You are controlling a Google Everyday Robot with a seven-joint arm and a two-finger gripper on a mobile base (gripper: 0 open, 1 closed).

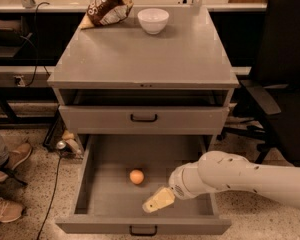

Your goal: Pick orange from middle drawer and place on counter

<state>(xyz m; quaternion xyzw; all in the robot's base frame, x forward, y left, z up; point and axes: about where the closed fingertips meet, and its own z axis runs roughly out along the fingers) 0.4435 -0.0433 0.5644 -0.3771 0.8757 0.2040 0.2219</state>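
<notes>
The orange [136, 176] is a small round ball lying on the grey floor of the pulled-out middle drawer [110, 196], left of centre. My gripper [157, 200] reaches in from the right over the drawer floor, low and just right of the orange, a short gap apart. The white arm [240, 176] trails to the right edge. The counter [145, 54] is the flat grey cabinet top above.
A white bowl [153, 20] and a brown snack bag [107, 6] sit at the counter's back. A closed drawer front [144, 118] with a black handle is above the open drawer. A black chair [282, 74] stands right. A person's shoes [7, 184] are at the left.
</notes>
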